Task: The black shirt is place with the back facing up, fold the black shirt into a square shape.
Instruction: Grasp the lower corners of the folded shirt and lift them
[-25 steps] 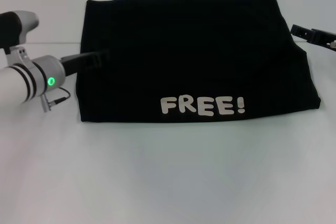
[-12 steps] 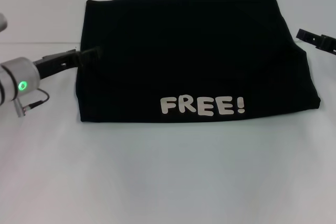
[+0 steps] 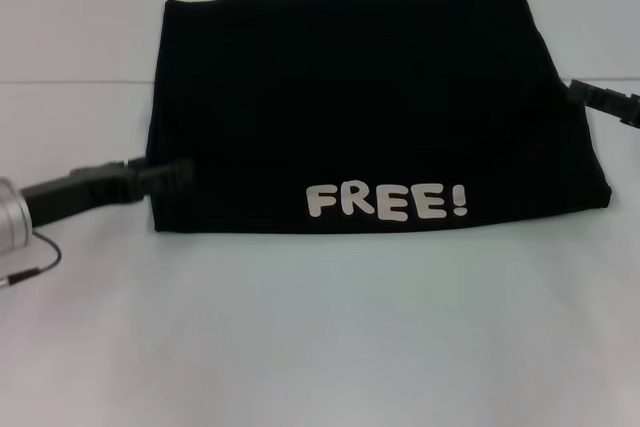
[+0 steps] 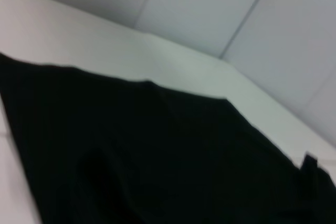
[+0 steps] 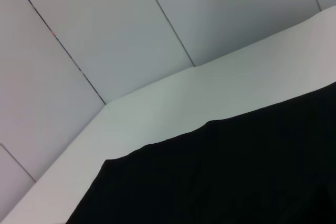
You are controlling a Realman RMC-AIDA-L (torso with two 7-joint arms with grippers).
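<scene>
In the head view, the large black soft-fabric T-shirt [image 3: 370, 107] lies folded into a broad rectangle across the upper middle of the frame, flat on the pale white table surface [image 3: 320, 337]. White cartoon lettering "FREE!" [image 3: 386, 201] runs along its near edge, right of centre. The left gripper [image 3: 165, 175], black and slender, reaches in from the left edge at mid-height, and its tip is over the shirt's left edge, above the lower left corner. Black fingers against black cloth make it impossible to tell whether they are spread, pressed together or pinching fabric. Most of that arm is cut off by the frame; only a sliver of silver wrist [image 3: 10, 215] and a thin dark cable [image 3: 38, 259] show. The right gripper [image 3: 605, 101] pokes in at the right edge, touching or just beside the shirt's right side; only a short black piece is visible, so how its fingers stand cannot be told either. A faint seam [image 3: 70, 81] crosses the pale background at the upper left.

In the left wrist view, the shirt fills the lower part of the frame as a dark, blurred sheet, with white table beyond it and a pale panelled wall [image 4: 236, 9] behind. A small black shape at the lower right edge is too blurred to identify.

In the right wrist view, the shirt covers the lower right, its edge running diagonally over the white table, with grey wall panels [image 5: 105, 35] divided by thin dark joints above. No fingers show.
</scene>
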